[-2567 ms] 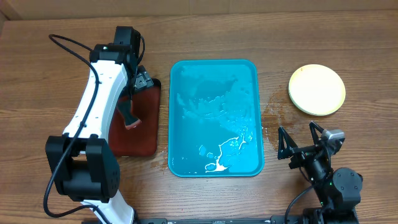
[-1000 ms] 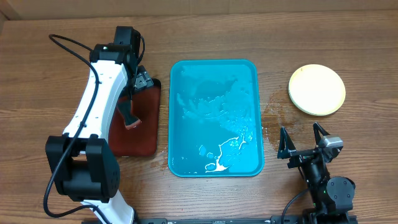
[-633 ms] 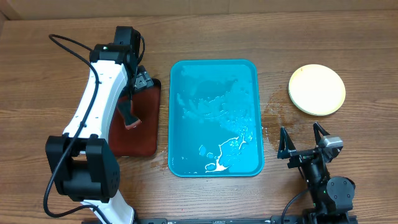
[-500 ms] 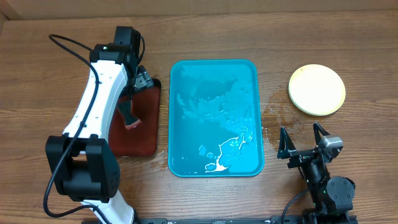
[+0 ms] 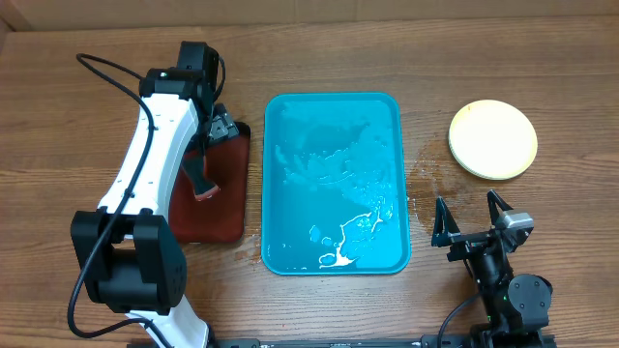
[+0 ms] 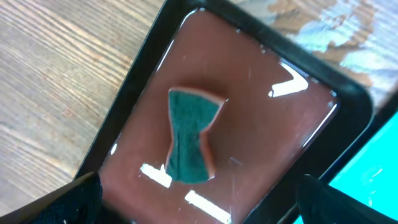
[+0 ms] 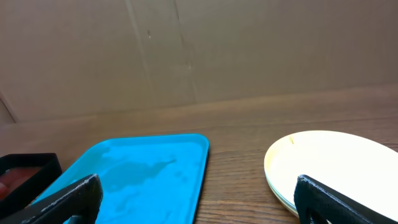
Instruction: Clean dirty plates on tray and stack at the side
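Observation:
The turquoise tray lies in the middle of the table with water and foam on it and no plates; it also shows in the right wrist view. The plates sit stacked on the table at the far right, cream top plate showing, also in the right wrist view. My left gripper is open above the dark red-brown tray, over a green sponge. My right gripper is open and empty near the front edge, right of the turquoise tray.
The dark red-brown tray with black rim lies left of the turquoise tray. Wet marks spot the wood between the turquoise tray and the plate stack. A cardboard wall stands behind the table.
The right arm drew back a little toward the front edge between the oldest frame and one second ago. Nothing has moved since.

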Tool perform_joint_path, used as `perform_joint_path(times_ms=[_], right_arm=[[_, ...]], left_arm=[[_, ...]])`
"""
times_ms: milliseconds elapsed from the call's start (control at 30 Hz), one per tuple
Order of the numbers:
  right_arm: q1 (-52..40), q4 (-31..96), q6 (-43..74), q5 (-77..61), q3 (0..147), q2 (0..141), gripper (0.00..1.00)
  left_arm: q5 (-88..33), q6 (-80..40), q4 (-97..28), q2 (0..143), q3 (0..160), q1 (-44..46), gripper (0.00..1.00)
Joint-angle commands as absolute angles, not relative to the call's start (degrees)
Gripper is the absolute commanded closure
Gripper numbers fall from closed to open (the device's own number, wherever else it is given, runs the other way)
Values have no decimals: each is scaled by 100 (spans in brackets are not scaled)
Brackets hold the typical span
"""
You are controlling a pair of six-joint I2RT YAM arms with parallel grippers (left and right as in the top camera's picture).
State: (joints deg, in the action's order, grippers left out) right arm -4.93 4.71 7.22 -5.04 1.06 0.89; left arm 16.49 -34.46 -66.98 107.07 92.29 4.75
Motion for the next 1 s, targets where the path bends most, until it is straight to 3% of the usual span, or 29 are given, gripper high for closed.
perform_joint_path(times_ms=[0,333,633,967], right_arm=[[-519,451,681,-434,47,16,0],[-519,451,679,-434,47,16,0],[-519,451,681,-434,47,16,0],[-519,451,679,-434,47,16,0]], left_arm=[[1710,-3334,-6665,10691,9314,443,0],[1310,-1863,-5354,9142,8458,517,0],[687,-644,-4088,7196,6504,517,0],[657,-172,-2338,4244,4060,375,0]])
